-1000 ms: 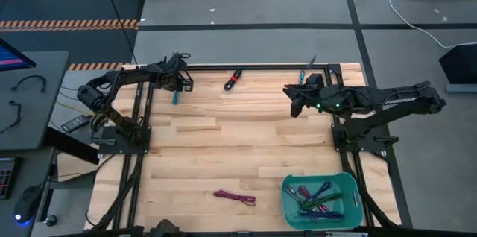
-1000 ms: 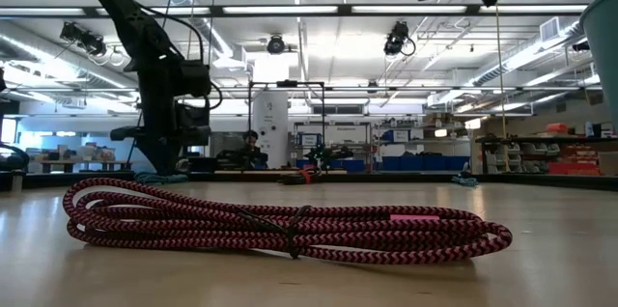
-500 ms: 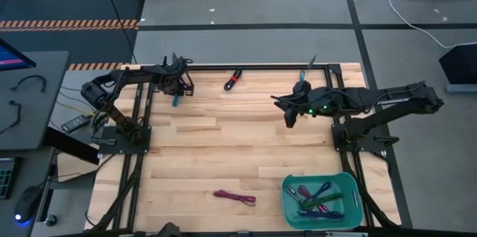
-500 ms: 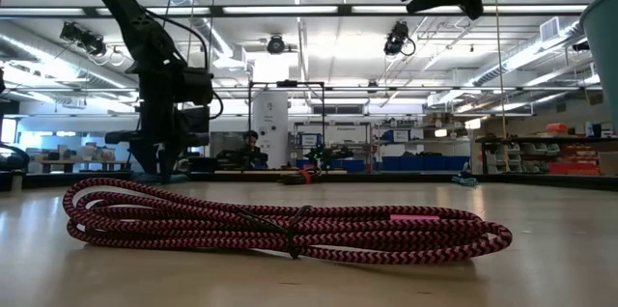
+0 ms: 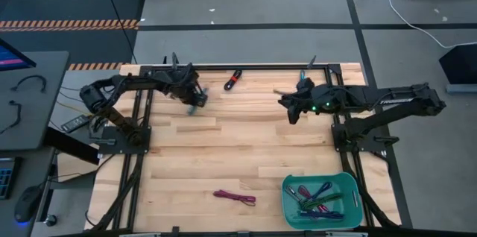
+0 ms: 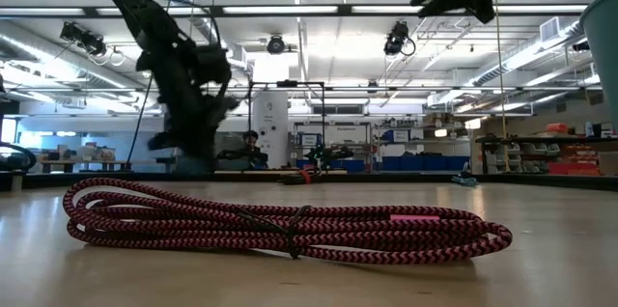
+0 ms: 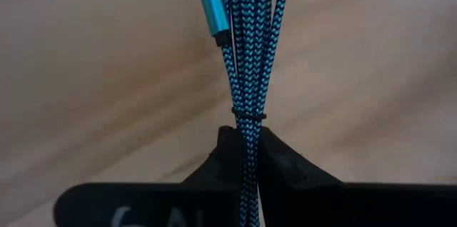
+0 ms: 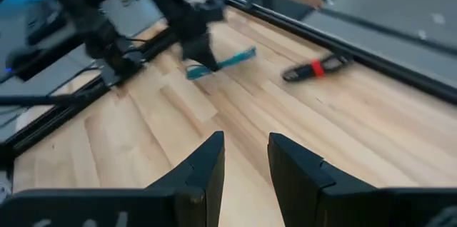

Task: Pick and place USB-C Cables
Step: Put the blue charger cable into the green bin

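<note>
Left tool (image 5: 195, 100) grips the teal cable (image 7: 250, 63) over the far left of the tabletop (image 5: 238, 155). Further right, a red-black cable (image 5: 232, 80) lies by the far edge, and the right tool (image 5: 292, 115) hovers empty, fingers partly apart.

**Woven cables on pale wood**

The table (image 5: 223, 147) is pale wooden planks with a smooth, faintly satin finish. The teal cable (image 7: 250, 56) has a braided cloth sheath in a rough herringbone weave and a smooth metallic-looking teal plug. The left pincer (image 7: 243, 148) fingers look like matt black plastic. The magenta cable (image 6: 280, 220) is coarse black-flecked braid. At five o'clock, the teal bin (image 5: 292, 206) looks like smooth plastic.
</note>
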